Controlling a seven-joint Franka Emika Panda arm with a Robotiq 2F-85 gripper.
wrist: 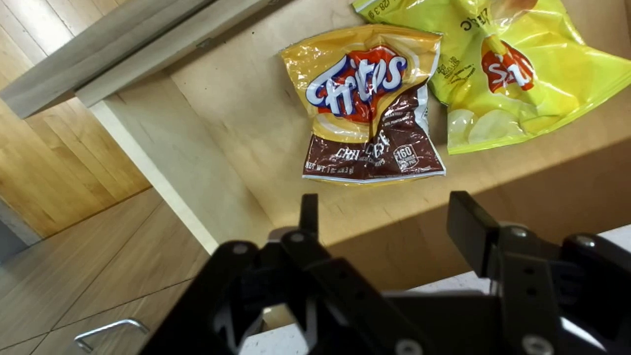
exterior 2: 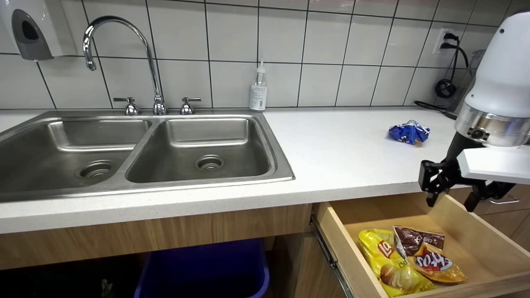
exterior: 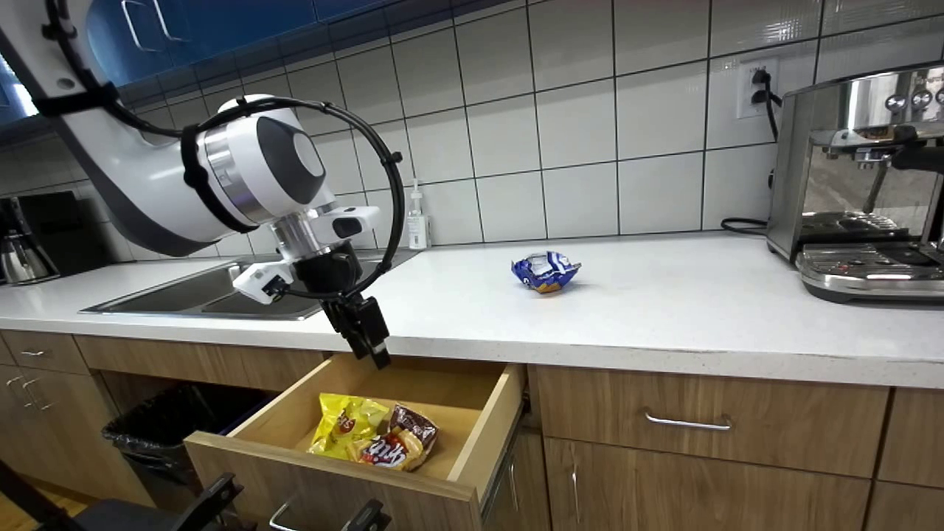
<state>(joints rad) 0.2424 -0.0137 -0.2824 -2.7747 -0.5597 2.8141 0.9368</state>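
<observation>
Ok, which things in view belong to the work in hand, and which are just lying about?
Likely part of the work:
open drawer
gripper, open and empty above it
Fritos bag, inside
yellow chip bag, inside
perhaps the crumpled blue packet on the counter

Likely just lying about:
pump bottle
espresso machine
blue bin

In an exterior view the white arm (exterior: 155,177) slopes down from the upper left to a bent wrist (exterior: 293,236); in both exterior views the gripper (exterior 2: 451,202) points downward, and in the wrist view its two black fingers (wrist: 471,229) stand well apart
</observation>
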